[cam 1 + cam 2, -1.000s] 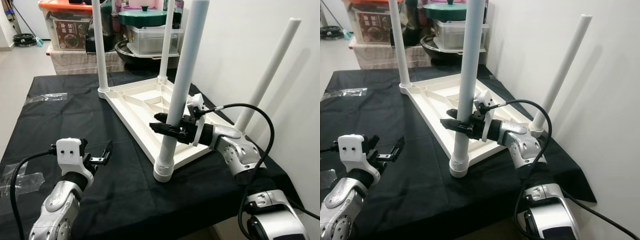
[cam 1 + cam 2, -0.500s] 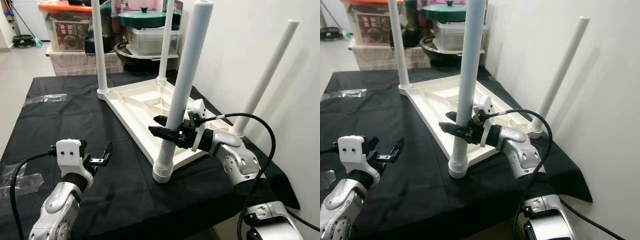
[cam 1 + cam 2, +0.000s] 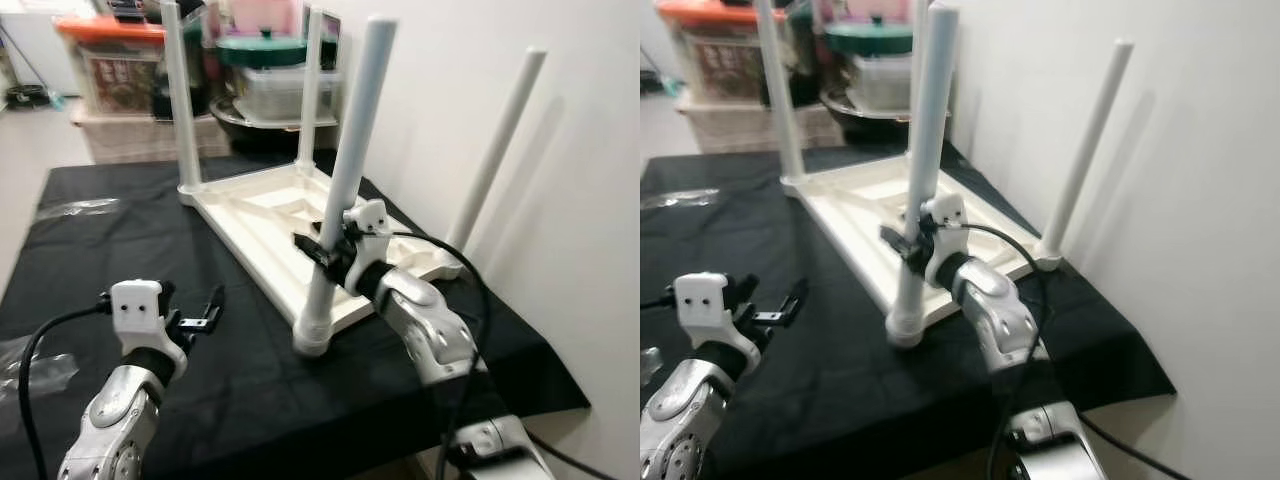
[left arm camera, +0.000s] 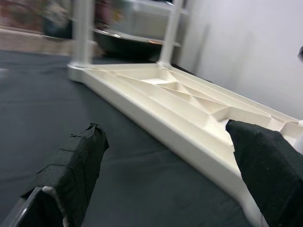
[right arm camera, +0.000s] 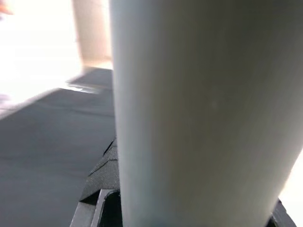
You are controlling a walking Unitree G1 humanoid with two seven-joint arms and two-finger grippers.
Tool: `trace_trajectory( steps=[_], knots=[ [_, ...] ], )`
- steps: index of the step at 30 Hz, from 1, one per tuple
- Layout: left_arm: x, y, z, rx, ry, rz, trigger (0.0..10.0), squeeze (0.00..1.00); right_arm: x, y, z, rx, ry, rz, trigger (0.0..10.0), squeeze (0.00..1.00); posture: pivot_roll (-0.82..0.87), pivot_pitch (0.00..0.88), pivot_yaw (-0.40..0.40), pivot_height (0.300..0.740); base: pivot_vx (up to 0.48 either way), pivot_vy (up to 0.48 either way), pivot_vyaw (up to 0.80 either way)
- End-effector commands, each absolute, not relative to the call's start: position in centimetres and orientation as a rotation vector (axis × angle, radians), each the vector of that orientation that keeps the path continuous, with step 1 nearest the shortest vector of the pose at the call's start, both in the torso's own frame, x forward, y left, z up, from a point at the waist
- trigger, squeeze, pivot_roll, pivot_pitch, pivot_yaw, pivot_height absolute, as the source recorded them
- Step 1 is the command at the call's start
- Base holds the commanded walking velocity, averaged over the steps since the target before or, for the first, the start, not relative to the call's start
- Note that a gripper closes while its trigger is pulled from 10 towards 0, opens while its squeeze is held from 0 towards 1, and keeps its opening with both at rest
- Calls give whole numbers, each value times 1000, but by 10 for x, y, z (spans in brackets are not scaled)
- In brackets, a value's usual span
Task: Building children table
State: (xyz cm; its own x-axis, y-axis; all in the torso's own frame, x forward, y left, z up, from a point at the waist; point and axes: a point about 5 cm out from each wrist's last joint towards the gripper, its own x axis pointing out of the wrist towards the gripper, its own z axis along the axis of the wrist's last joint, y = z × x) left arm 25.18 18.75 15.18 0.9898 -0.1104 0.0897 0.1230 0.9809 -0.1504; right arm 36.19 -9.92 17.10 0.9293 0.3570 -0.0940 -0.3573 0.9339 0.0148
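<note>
Four white legs stand on the upturned children's table [image 3: 290,215], which lies on the black-clothed tabletop [image 3: 90,260]. The right gripper [image 3: 318,250] pinches the nearest leg [image 3: 345,185] between its fingers. The left gripper [image 3: 205,312] hovers nearby over the cloth, fingers spread.

Worktop draped in black cloth [image 3: 240,390], set against a white wall. Upside-down white plastic children's table top [image 3: 290,215] lies on it, far right of centre, ribbed underside up. Clear crumpled tape strip [image 3: 75,207] at far left; another clear piece [image 3: 35,368] at near left edge.
</note>
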Motion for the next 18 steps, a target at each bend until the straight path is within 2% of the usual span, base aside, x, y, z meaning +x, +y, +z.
trace_trajectory(
  steps=[1, 4, 18],
  knots=[
    [251, 191, 152, -149, -80, -102, 10000, 0, 346, -146, 98, -66, 429, 79, 10000, 0, 81, 0, -99, 740, 0, 0, 0],
    [252, 192, 152, -147, -78, -98, 10000, 0, 338, -151, 93, -33, 449, -48, 10000, 0, 76, 0, -98, 740, 0, 0, 0],
    [253, 193, 151, -148, -78, -86, 10000, 0, 331, -151, 85, 133, 499, -294, 10000, 0, 73, 0, -96, 740, 0, 0, 0]
  ],
)
